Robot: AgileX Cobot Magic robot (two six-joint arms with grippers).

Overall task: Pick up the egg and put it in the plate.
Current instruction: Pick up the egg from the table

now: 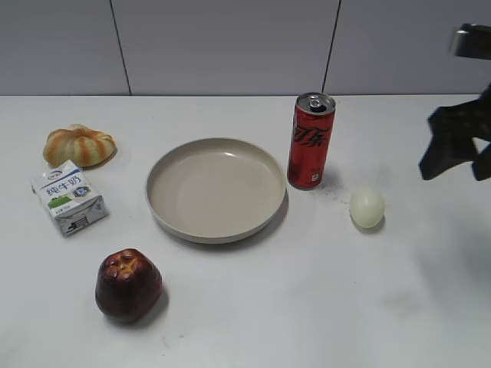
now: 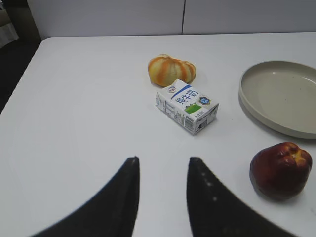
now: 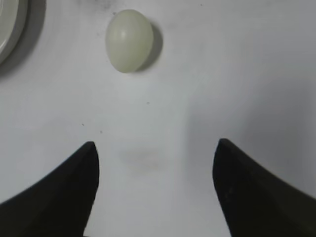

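The pale cream egg lies on the white table, right of the red can and right of the beige plate. It also shows in the right wrist view, ahead of my right gripper, which is open, empty and above the table. In the exterior view the right gripper hangs at the right edge, above and to the right of the egg. My left gripper is open and empty over bare table. The plate's rim shows at the right of the left wrist view. The plate is empty.
A red soda can stands upright between plate and egg. A ribbed orange-and-cream pumpkin-shaped thing and a small milk carton lie at the left. A dark red apple sits in front of the plate.
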